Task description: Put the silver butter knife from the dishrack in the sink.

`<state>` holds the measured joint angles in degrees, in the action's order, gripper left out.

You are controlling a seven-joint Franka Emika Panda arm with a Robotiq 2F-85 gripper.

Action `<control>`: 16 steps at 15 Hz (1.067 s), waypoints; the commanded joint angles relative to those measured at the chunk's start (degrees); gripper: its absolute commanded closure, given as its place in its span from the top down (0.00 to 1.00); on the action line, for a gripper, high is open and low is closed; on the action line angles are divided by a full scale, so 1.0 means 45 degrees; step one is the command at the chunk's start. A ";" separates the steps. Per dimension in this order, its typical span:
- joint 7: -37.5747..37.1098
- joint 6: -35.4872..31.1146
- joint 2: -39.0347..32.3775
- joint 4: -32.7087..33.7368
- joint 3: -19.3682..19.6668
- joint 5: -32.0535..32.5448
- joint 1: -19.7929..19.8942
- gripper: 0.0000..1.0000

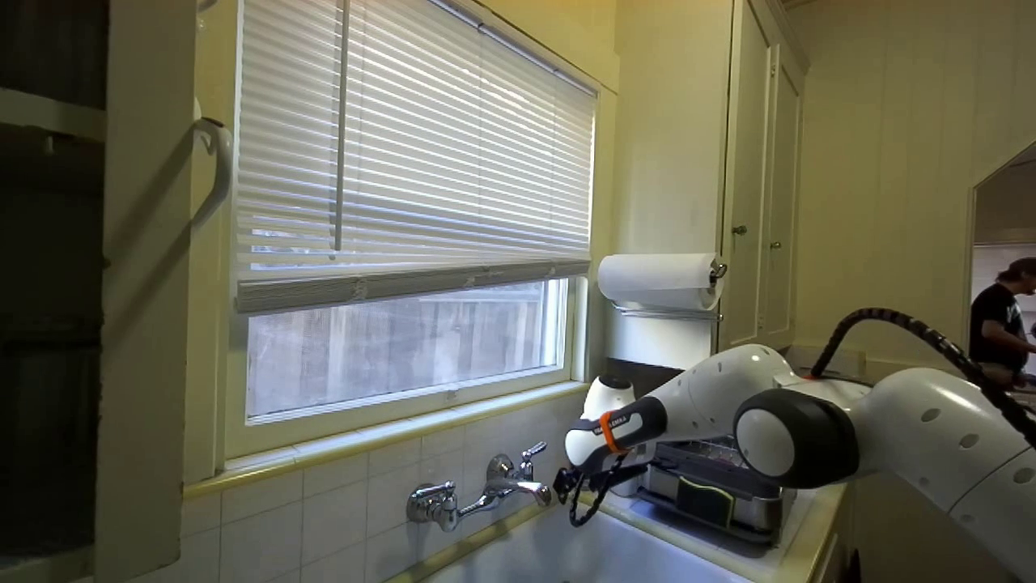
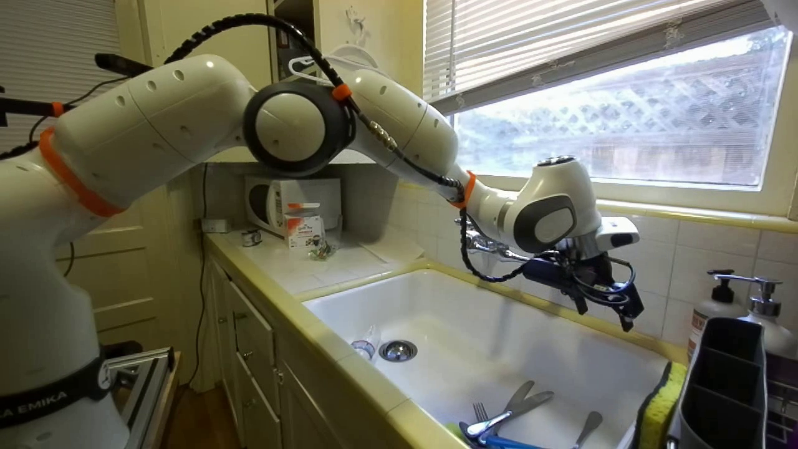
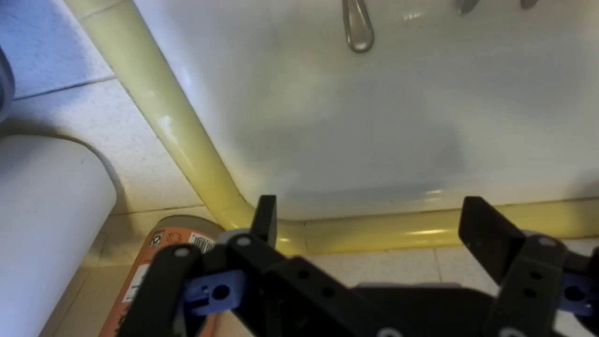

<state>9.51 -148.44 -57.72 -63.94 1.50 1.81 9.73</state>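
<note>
The pale sink (image 2: 499,337) lies below my gripper (image 2: 605,317), which hangs near its back wall edge. The wrist view shows the gripper (image 3: 369,206) open, with nothing between its fingers, above the sink's yellow rim. A lone silver utensil handle (image 2: 589,427) lies in the sink near the rack; it also shows in the wrist view (image 3: 359,28). I cannot tell whether it is the butter knife. Other cutlery (image 2: 530,400) lies nearby in the sink. The dark grey dishrack (image 1: 749,510) stands beside the sink; its divided holder (image 2: 723,374) shows no knife.
A yellow sponge (image 2: 662,399) hangs on the rack's sink side. Soap bottles (image 2: 717,315) stand behind the rack; an orange-labelled one (image 3: 149,267) is beside my left finger. The chrome tap (image 1: 518,486) juts from the wall. A clear plastic item (image 2: 366,343) lies near the drain.
</note>
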 commanded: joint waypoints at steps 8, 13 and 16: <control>-0.8547 -0.5021 0.3467 -0.7081 0.5871 0.0293 -0.5043 1.00; -0.6321 -0.5614 0.5631 -1.0182 0.5396 0.0962 -0.5576 1.00; -0.5331 -0.5097 0.7051 -1.2080 0.5045 0.1537 -0.5797 1.00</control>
<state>-18.12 -172.02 -34.54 -107.08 25.37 5.87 -15.26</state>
